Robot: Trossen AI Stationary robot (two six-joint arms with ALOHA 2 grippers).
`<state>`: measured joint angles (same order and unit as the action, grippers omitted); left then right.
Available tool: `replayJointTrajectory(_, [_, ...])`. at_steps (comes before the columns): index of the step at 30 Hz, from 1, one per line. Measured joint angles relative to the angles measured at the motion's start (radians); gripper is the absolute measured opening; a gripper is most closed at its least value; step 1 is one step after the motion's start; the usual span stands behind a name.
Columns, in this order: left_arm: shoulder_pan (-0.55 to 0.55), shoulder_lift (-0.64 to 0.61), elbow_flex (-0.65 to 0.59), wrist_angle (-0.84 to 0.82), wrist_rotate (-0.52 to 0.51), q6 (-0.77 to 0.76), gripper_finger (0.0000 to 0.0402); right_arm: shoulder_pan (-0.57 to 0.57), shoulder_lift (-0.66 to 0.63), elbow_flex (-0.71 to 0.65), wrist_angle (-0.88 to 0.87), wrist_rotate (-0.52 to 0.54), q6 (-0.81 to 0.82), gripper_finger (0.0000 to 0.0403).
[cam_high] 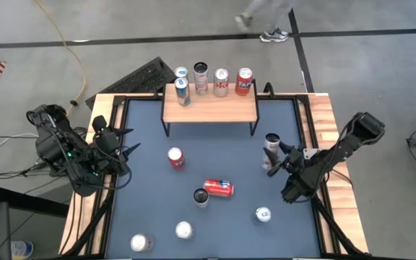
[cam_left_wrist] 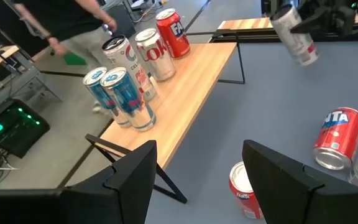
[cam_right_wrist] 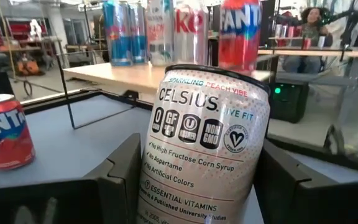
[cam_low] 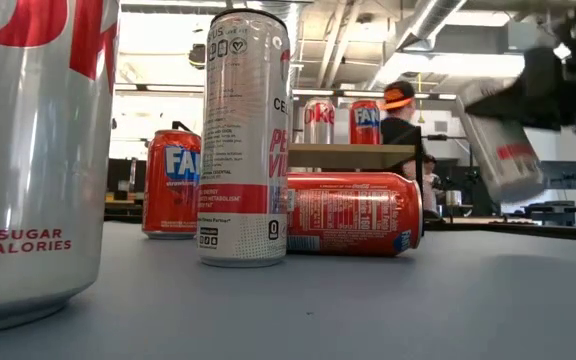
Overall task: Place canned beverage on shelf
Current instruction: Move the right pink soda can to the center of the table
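The shelf (cam_high: 209, 108), a light wooden top on thin black legs, stands at the table's far middle. Several cans stand along its far edge, among them a Fanta can (cam_high: 244, 81) and a Coke can (cam_high: 221, 81). My right gripper (cam_high: 274, 162) is shut on a white Celsius can (cam_high: 271, 146), in front of the shelf's right end. The can also shows in the low view (cam_low: 503, 145) and close up in the right wrist view (cam_right_wrist: 204, 143). My left gripper (cam_high: 120, 149) waits open at the table's left side, with nothing between its fingers (cam_left_wrist: 129, 180). My right gripper pinches the Celsius can's round side wall (cam_right_wrist: 160, 186) between its two fingers (cam_right_wrist: 124, 171), one on each side of the body. The fingers come about level from the table's right side. The can is lifted clear of the table and tilted (cam_low: 503, 145).
Loose cans are spread over the blue table: an upright Fanta can (cam_high: 175, 157), a red can lying on its side (cam_high: 219, 188), a tall can beside it (cam_high: 201, 196) and several near the front (cam_high: 184, 230). A person walks beyond the far edge (cam_high: 266, 22).
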<state>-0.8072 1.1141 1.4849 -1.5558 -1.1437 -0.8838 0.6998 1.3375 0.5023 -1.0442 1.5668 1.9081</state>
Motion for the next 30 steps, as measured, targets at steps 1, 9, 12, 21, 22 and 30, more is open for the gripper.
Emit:
replayJointTrajectory(1, [0.000, 0.000, 0.000, 0.000, -0.006, 0.000, 0.0229, 0.000, 0.003, -0.027, 0.051, 0.000, -0.007, 0.0214])
replayJointTrajectory(9, [0.000, 0.000, 0.000, 0.000, -0.074, 0.001, 0.0229, -0.017, 0.059, -0.106, 0.362, 0.004, -0.206, 0.0214])
replayJointTrajectory(12, [0.000, 0.000, 0.000, 0.000, -0.101, 0.009, 0.0229, -0.043, 0.071, -0.067, 0.378, 0.004, -0.329, 0.0214])
replayJointTrajectory(21, [0.000, 0.000, 0.000, 0.000, -0.205, 0.025, 0.0229, -0.150, 0.074, -0.056, 0.376, 0.005, -0.461, 0.0214])
replayJointTrajectory(22, [0.000, 0.000, 0.000, 0.000, -0.210, 0.025, 0.0229, -0.151, 0.080, -0.064, 0.376, 0.007, -0.443, 0.0214])
replayJointTrajectory(30, [0.000, 0.000, 0.000, 0.002, -0.215, 0.010, 0.0229, -0.127, 0.174, -0.113, 0.427, 0.014, -0.292, 0.0225])
